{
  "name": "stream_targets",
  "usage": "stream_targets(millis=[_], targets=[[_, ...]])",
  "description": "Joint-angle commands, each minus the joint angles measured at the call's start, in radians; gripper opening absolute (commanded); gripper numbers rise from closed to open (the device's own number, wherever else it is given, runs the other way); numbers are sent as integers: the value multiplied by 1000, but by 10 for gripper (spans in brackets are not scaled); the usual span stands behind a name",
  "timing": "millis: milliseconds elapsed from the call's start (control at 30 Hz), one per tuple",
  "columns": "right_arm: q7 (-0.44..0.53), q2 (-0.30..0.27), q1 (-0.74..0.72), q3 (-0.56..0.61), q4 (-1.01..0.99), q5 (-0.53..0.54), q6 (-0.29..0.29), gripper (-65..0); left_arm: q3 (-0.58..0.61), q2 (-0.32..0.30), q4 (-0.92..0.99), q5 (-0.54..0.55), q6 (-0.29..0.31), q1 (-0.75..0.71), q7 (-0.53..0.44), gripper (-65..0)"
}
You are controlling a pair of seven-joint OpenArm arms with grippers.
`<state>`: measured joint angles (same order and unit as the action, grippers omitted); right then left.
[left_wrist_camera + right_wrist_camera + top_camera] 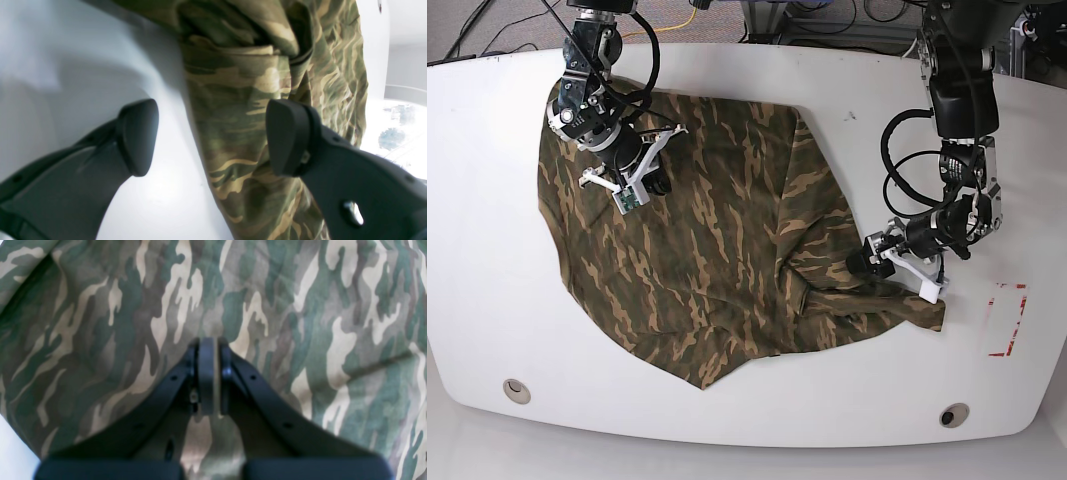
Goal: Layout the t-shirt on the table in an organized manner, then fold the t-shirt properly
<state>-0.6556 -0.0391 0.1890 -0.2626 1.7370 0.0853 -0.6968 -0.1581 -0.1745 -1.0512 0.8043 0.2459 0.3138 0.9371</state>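
Counter (pixel 757 420) shows white along the near edge, and the t-shirt (pixel 697 260) lies spread across its middle and left, rumpled on its right side where a bunched flap trails out. Flattening that flap looks like the step in hand; I would nip only the top layer at the hem and draw it outward, low and slow, so the body stays put. Left claw (pixel 211 136) stands wide open over the cloth's edge, holding nothing. Farther back, the right claw (pixel 209 373) is closed tight just above the shirt's upper part, seemingly gripping no cloth.
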Motion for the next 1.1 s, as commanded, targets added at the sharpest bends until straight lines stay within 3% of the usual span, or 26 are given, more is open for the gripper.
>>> stream_targets(millis=[0, 233, 800, 1067], targets=[[23, -5, -12, -2, 16, 17, -1, -623, -1, 22, -13, 7, 2, 23, -11, -189], [23, -5, -12, -2, 16, 17, -1, -623, -1, 54, -14, 7, 2, 23, -14, -313], [23, -3, -12, -2, 19, 17, -1, -623, -4, 65, -21, 14, -1, 23, -16, -647], [23, -3, -10, -2, 19, 17, -1, -623, -4, 66, -180, 56, -1, 15, 30, -650]])
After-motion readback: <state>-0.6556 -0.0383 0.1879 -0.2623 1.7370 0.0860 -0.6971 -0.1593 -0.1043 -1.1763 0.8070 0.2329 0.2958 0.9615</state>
